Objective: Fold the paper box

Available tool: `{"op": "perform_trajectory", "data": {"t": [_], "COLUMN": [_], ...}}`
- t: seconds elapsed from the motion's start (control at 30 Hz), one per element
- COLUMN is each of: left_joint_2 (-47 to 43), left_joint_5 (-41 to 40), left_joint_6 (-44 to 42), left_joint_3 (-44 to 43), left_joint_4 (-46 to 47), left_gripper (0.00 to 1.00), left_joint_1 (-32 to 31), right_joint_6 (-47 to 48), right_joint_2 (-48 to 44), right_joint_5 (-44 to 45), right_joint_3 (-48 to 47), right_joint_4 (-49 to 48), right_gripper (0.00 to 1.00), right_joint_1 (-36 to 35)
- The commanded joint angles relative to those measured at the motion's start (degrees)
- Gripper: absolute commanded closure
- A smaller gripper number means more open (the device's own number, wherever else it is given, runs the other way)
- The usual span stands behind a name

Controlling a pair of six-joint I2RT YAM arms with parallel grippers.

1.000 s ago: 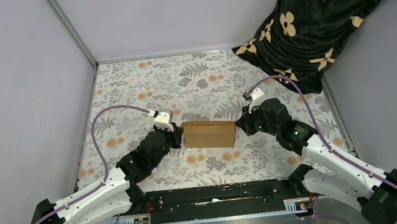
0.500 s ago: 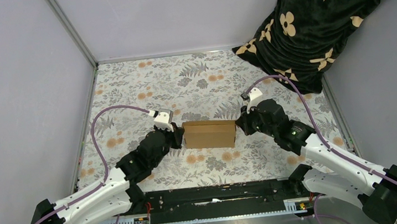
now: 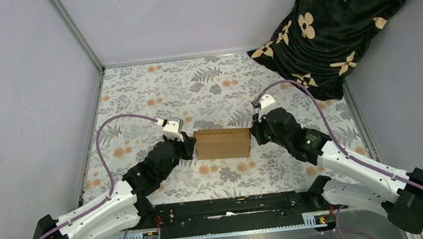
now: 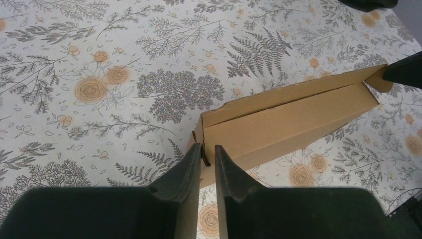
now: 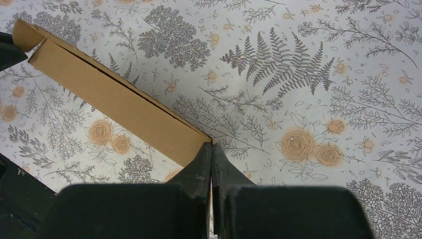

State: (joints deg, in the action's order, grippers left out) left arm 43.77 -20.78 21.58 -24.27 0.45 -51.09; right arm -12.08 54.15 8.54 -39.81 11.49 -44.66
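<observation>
Floral cloth (image 3: 153,96) in grey leaves and orange blooms covers the table. Plain grey walls (image 3: 186,15) stand around it, and a black blanket (image 3: 341,23) with beige flower marks is bunched in the upper right of the top view. At the centre of that view lies the paper box (image 3: 223,143), a long brown cardboard shape between the two grippers, its top seam slightly parted. The left gripper (image 4: 207,149) sits at the box's left end, its fingers drawn close with the cardboard's end edge pinched between them. The right gripper (image 5: 212,145) has its fingers pressed together, their tips touching the box's right end corner.
</observation>
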Motion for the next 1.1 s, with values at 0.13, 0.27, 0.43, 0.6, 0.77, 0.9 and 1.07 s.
{"op": "perform_trajectory", "data": {"t": [0.13, 0.27, 0.43, 0.6, 0.77, 0.9, 1.07], "left_joint_2": [-1.28, -1.27, -0.92, -0.46, -0.45, -0.62, -0.86], "left_joint_5": [1.42, 1.54, 1.61, 1.40, 1.32, 1.15, 0.91], "left_joint_6": [1.91, 2.36, 2.59, 2.98, 3.27, 3.45, 3.68], "left_joint_3": [0.97, 1.01, 1.15, 1.19, 1.42, 1.55, 1.85], "left_joint_4": [2.19, 2.40, 2.70, 2.84, 2.72, 2.58, 2.48], "left_gripper": [0.79, 0.79, 0.79, 0.79, 0.79, 0.79, 0.79], "left_joint_1": [-0.86, -1.24, -1.86, -2.56, -3.12, -3.47, -3.92], "right_joint_6": [-3.50, -4.32, -5.31, -6.37, -7.73, -8.86, -10.60], "right_joint_2": [1.71, 2.40, 2.71, 2.85, 3.39, 3.76, 4.41], "right_joint_5": [6.03, 8.70, 11.39, 13.96, 16.21, 18.03, 19.55], "right_joint_3": [-2.29, -2.53, -2.72, -2.65, -2.34, -2.52, -2.86], "right_joint_4": [2.62, 3.10, 3.68, 3.79, 3.60, 3.71, 3.73], "right_gripper": [1.00, 1.00, 1.00, 1.00, 1.00, 1.00, 1.00], "right_joint_1": [-3.54, -4.90, -6.33, -7.72, -9.23, -10.40, -11.49]}}
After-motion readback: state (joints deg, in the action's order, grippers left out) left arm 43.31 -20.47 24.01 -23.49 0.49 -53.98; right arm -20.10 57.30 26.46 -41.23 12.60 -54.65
